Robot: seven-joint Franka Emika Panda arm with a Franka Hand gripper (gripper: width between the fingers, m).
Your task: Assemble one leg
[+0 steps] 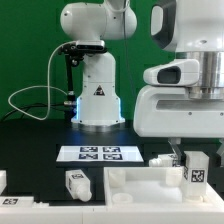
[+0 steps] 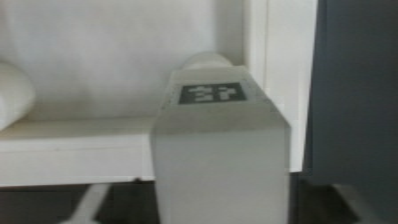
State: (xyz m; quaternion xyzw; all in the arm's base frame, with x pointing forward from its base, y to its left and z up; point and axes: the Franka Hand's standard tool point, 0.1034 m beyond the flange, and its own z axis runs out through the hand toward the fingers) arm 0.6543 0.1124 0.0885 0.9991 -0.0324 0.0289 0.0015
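My gripper (image 1: pixel 191 156) is closing on a leg (image 1: pixel 195 172), a blocky white peg with a black-and-white tag, which stands upright at the right end of the large white rimmed panel (image 1: pixel 135 186). In the wrist view this leg (image 2: pixel 217 140) fills the middle, with its tag facing the camera, and the gripper (image 2: pixel 217 208) is closing on it at the frame's edge. The panel's rim (image 2: pixel 71 140) lies behind it. A second leg (image 1: pixel 77 182) lies on the black table to the left of the panel in the exterior view.
The marker board (image 1: pixel 100 153) lies on the table in front of the arm's base (image 1: pixel 97 100). More white parts sit at the exterior view's left edge (image 1: pixel 6 181) and bottom left corner (image 1: pixel 12 203). A small white piece (image 1: pixel 160 160) lies behind the panel.
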